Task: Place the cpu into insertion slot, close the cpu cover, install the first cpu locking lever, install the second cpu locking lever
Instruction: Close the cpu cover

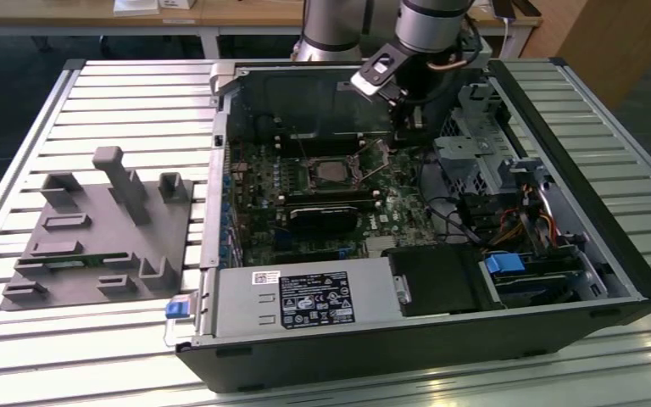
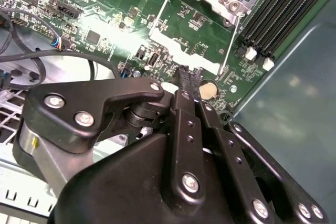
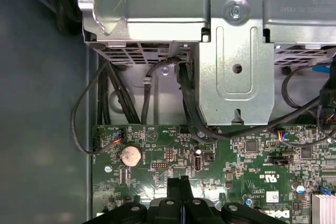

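Open computer, block beside it

We see the computer case (image 1: 416, 339) lying on its side on the table (image 1: 111, 93), with a moulded block (image 1: 99, 229) on the table at the exterior view's left of it, close beside its wall. Inside the case the motherboard (image 1: 269, 203) lies flat on the bottom. The cpu (image 1: 328, 173) sits in the insertion slot (image 1: 306, 161) on the board's far half. The power supply (image 1: 303, 298) runs along the near wall, and the drive cage (image 1: 473, 161) stands at the exterior view's right of the board. The gripper (image 1: 403, 134) hangs over the board between slot and cage. In both wrist views a coin battery (image 3: 130, 155) lies on the board near its tip.
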### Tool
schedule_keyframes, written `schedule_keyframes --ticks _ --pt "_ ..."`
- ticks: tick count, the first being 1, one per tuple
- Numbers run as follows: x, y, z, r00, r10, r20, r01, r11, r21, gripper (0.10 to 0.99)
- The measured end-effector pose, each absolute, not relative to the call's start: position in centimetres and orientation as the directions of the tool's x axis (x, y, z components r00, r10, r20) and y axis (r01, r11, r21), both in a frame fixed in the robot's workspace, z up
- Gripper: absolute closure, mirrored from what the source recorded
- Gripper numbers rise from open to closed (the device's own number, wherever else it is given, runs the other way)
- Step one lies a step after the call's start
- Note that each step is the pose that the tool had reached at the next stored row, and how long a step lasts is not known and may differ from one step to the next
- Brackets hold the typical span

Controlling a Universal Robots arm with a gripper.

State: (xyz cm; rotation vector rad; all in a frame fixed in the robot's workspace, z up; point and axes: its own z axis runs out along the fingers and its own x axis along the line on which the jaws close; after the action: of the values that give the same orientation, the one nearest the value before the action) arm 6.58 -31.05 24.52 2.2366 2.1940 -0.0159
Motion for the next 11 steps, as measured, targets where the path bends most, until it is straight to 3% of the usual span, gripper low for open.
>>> schedule_keyframes --ticks 11 --pt "6.17 -31.04 23.89 0.019 1.0 -0.013 1.0 -0.019 -0.006 0.965"
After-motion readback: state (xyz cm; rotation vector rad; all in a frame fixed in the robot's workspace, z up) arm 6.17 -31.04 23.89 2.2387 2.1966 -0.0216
